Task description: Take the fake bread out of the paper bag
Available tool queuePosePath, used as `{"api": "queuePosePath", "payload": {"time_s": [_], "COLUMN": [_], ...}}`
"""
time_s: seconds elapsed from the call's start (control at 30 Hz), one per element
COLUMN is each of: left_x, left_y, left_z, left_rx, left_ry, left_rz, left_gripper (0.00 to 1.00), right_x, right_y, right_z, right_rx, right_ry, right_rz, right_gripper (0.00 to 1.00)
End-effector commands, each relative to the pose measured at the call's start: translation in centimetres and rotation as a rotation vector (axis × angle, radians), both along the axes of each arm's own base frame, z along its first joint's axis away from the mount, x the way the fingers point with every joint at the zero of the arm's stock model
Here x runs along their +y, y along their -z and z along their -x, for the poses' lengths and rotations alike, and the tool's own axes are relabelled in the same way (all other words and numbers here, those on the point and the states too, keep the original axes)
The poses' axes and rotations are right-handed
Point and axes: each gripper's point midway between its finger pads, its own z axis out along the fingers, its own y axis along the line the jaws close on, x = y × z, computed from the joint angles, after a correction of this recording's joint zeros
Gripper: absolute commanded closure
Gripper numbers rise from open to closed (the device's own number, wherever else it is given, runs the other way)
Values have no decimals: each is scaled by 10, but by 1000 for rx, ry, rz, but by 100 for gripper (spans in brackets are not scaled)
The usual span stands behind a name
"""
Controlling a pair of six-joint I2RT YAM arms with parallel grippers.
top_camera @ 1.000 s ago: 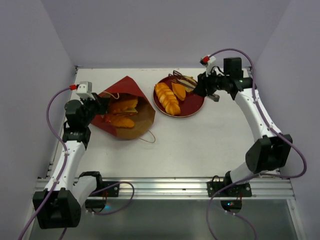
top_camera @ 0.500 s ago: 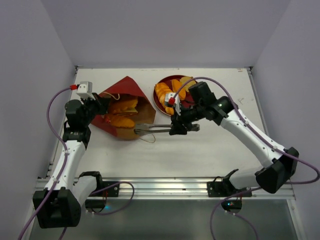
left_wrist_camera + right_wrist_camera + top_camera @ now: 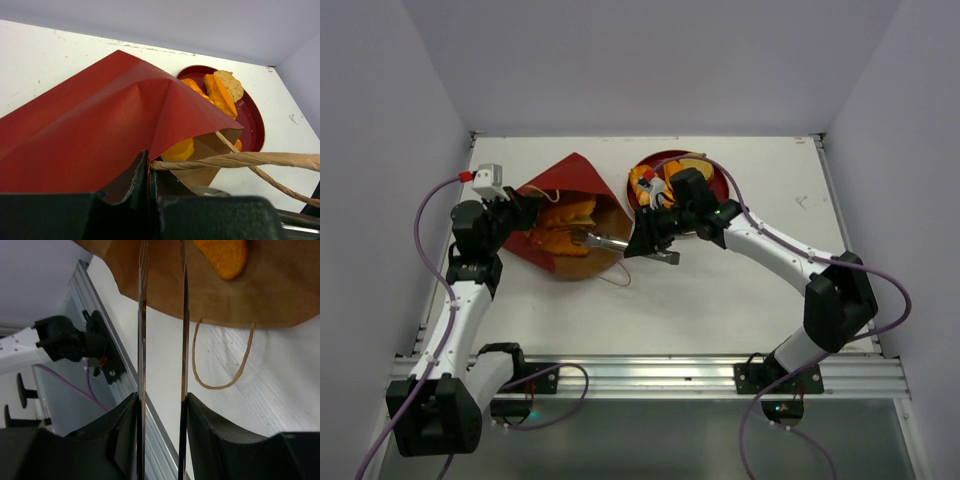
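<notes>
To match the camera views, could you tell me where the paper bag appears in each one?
Top view: paper bag left of centre.
Left wrist: paper bag fills left and middle.
Right wrist: its brown inside along the top, behind tongs.
Shared landmark: orange bread in its mouth.

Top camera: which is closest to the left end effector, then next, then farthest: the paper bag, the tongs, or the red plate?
1. Paper bag: pinched in the left end effector, on the left.
2. Tongs: tips at the bag's mouth, further right.
3. Red plate: farthest, right of the bag, toward the back.
</notes>
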Motion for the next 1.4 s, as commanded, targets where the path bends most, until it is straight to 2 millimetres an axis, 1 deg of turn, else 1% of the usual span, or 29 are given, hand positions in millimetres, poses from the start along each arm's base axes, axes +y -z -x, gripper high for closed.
{"api": "queuePosePath", "payload": {"time_s": [0.0,0.1,0.17,0.2,0.3,0.43,0.57,0.67,0.77,0.9,1.0,1.17,1.23,1.3,1.37], "left_x": [4,4,4,4,4,4,4,4,4,5,5,5,5,5,5], "left_y": [-1,-3,-3,-3,-4,-4,-5,-6,-5,-7,-6,-7,-6,-6,-8], "left_z": [-4,-4,-4,-4,-3,-3,-3,-3,-3,-3,-3,-2,-2,-2,-2], "left_rx": [-16,-21,-24,-23,-28,-29,-30,-34,-34,-37,-36,-39,-37,-37,-41], "left_ry": [-18,-16,-16,-15,-15,-14,-11,-11,-12,-15,-13,-13,-13,-15,-14], "left_rz": [7,5,1,-1,-7,-8,-8,-11,-16,-16,-17,-17,-17,-17,-19], "left_gripper": [91,92,91,91,91,91,92,91,91,91,91,91,91,91,92], "right_x": [18,17,15,11,3,0,-3,-1,1,-1,-4,-7,-6,-3,-1], "right_y": [-31,-34,-32,-27,-19,-15,-17,-18,-21,-34,-36,-24,-20,-23,-21], "right_z": [-23,-33,-38,-42,-46,-41,-39,-39,-35,-26,-19,-20,-26,-30,-34], "right_rx": [22,48,70,84,128,146,137,144,148,131,131,152,159,155,166], "right_ry": [104,140,168,187,211,205,210,200,179,150,144,171,183,182,187], "right_rz": [-141,-153,-149,-138,-134,-133,-138,-141,-158,-193,-195,-168,-157,-159,-154], "right_gripper": [56,55,54,53,51,50,47,47,48,49,50,49,49,48,48]}}
